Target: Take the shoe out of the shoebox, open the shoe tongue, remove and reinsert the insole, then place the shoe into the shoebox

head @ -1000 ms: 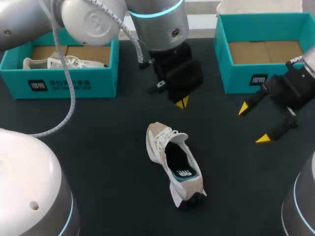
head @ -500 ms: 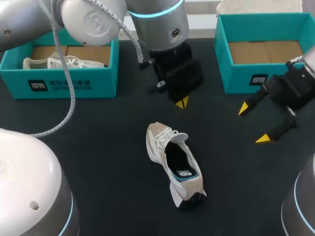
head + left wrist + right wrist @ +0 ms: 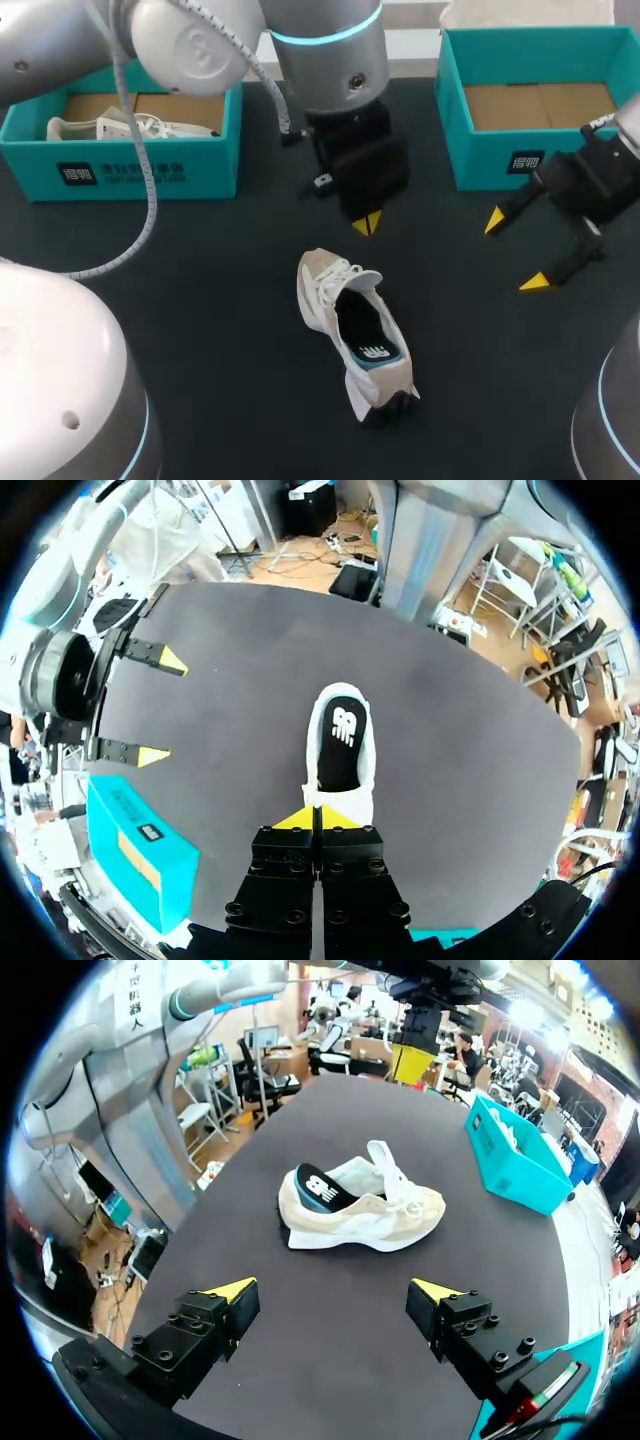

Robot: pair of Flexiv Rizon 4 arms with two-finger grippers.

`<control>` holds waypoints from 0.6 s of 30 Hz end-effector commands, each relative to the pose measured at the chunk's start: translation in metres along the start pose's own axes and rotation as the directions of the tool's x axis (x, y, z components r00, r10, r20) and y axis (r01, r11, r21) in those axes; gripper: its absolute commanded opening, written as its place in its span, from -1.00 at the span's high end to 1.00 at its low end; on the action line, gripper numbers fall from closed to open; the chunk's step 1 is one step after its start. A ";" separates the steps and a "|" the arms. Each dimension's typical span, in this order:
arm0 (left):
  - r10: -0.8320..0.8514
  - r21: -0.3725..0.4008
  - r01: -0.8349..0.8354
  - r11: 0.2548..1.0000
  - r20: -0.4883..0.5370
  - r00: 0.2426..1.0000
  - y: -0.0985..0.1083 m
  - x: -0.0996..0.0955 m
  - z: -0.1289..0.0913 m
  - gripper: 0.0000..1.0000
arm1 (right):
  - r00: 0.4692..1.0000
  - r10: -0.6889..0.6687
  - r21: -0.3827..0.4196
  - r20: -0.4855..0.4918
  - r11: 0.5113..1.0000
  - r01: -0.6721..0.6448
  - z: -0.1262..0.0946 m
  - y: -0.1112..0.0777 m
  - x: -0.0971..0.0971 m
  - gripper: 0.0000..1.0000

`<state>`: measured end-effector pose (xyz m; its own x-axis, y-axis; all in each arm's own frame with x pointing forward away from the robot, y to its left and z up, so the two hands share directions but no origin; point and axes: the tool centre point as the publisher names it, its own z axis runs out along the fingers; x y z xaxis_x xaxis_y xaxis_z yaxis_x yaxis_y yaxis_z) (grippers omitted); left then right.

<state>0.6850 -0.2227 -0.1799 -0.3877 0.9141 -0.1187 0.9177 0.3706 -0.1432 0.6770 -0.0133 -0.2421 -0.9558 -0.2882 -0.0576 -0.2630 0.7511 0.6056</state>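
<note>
A beige and white shoe [image 3: 352, 330] stands upright on the dark table, toe toward the back, its tongue pulled open and a black insole [image 3: 368, 335] showing inside. My left gripper [image 3: 367, 223] hangs shut just behind the toe, holding nothing; in its wrist view the shoe [image 3: 341, 742] lies right ahead of the closed tips [image 3: 318, 818]. My right gripper [image 3: 515, 252] stands wide open and empty at the right of the table, with the shoe [image 3: 360, 1205] some way ahead of it. The right teal shoebox [image 3: 470, 150] has only cardboard inside.
A second teal shoebox [image 3: 120, 170] at the back left holds another pale shoe [image 3: 120, 127]. In the left wrist view my right gripper [image 3: 157, 706] shows off to the side next to a teal box [image 3: 135, 845].
My left gripper has dropped slightly toward the shoe's toe. The right arm and the shoe have not moved.
</note>
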 end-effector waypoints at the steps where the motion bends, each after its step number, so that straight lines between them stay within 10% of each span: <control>1: 0.131 0.035 -0.128 0.991 -0.114 0.985 -0.010 -0.018 0.011 1.00 | 1.000 0.001 0.004 0.000 1.000 -0.001 0.001 0.000 0.001 -1.00; 18: 0.168 0.105 -0.158 0.982 -0.100 0.981 -0.018 -0.025 0.042 1.00 | 1.000 0.001 0.004 0.000 1.000 -0.001 0.001 0.000 0.001 -1.00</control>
<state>0.6749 -0.2603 -0.2163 -0.2177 0.9751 -0.0413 0.9525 0.2031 -0.2270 0.6769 -0.0134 -0.2421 -0.9558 -0.2882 -0.0575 -0.2629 0.7513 0.6054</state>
